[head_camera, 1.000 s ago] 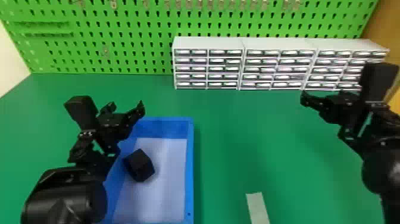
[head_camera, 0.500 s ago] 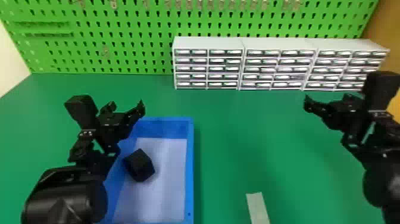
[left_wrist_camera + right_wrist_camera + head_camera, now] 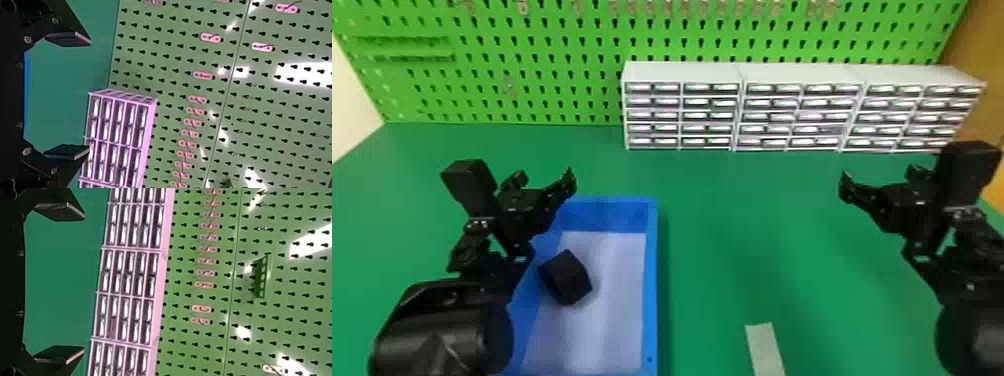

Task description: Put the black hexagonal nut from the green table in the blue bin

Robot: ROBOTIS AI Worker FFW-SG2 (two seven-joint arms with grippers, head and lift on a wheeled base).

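The black hexagonal nut [image 3: 566,278] lies inside the blue bin [image 3: 652,280], beside its left wall. Left gripper [image 3: 545,181], near the bin's far-left corner, and right gripper [image 3: 879,181], well right of it: fingers wide apart, empty.

The robot's left arm [image 3: 487,270] and right arm [image 3: 969,272] are black, each with a rounded casing [image 3: 437,335] and boxy housing [image 3: 469,187]. The left gripper [image 3: 544,179] and right gripper [image 3: 879,179], black too, have flat finger pads [image 3: 68,152] and pale round screw heads [image 3: 27,151].
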